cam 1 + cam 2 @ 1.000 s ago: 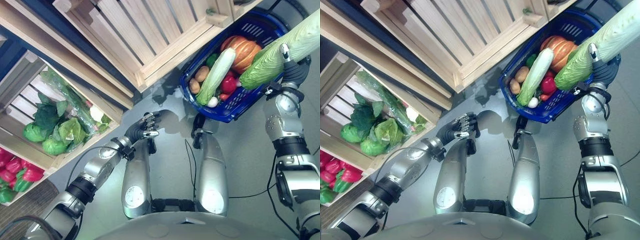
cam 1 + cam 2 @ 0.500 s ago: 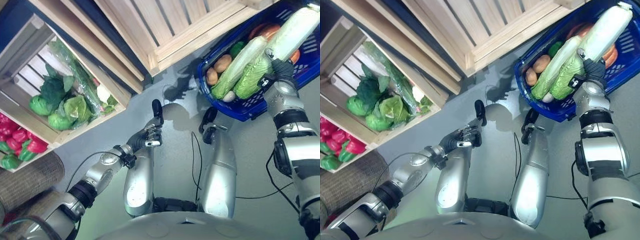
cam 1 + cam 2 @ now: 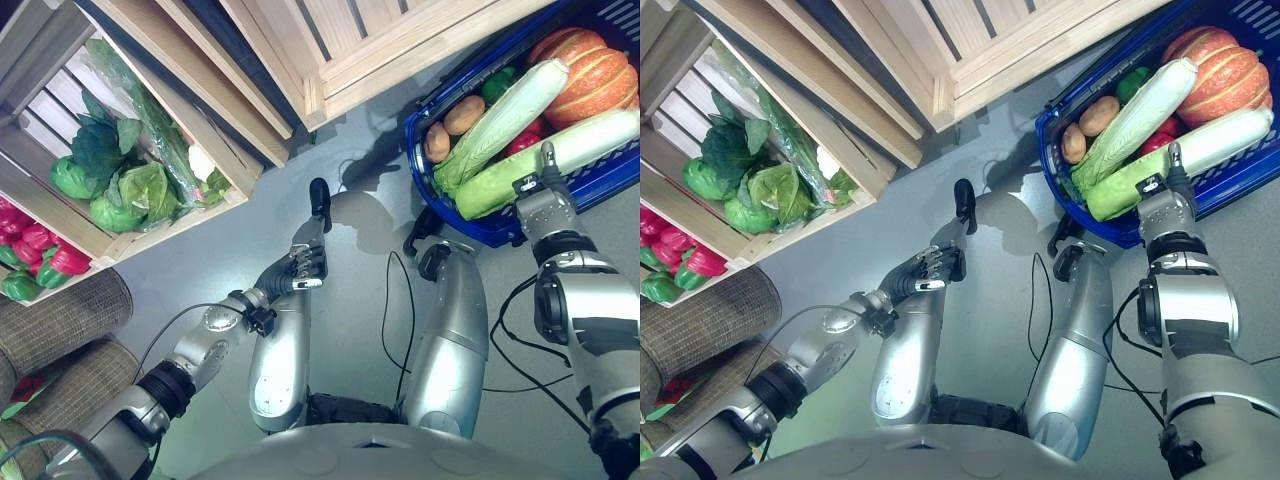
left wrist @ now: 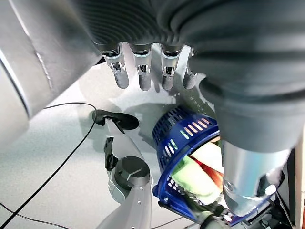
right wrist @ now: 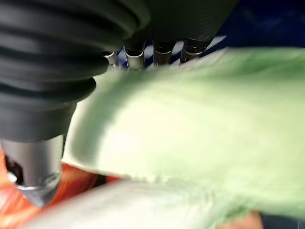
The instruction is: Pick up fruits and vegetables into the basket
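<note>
We see the blue basket [image 3: 470,222] on the grey floor [image 3: 350,150], just beside the light wooden crate [image 3: 380,45]. In the basket lie 2 long napa cabbages: the first cabbage [image 3: 500,120] lies diagonally across the middle, and the second cabbage [image 3: 545,160] lies nearer to the front rim of the basket. The right hand [image 3: 535,195] is at this front rim and touches the second cabbage; in the right wrist view its fingers [image 5: 136,57] go behind the pale green leaves [image 5: 200,124] with the thumb on the near side, but they are opening to let go of this cabbage. Behind the cabbages, still inside the basket, we see an orange pumpkin [image 3: 590,65], 2 potatoes [image 3: 455,120], a green pepper [image 3: 497,85] and something red [image 3: 527,140]. The left hand [image 3: 300,270] hangs over the floor, well apart from the basket, with its fingers [image 4: 143,71] loosely apart and holding nothing. Far from the basket, a second crate [image 3: 60,90] holds green leafy vegetables [image 3: 125,185], and red peppers [image 3: 40,255] lie in the next compartment.
</note>
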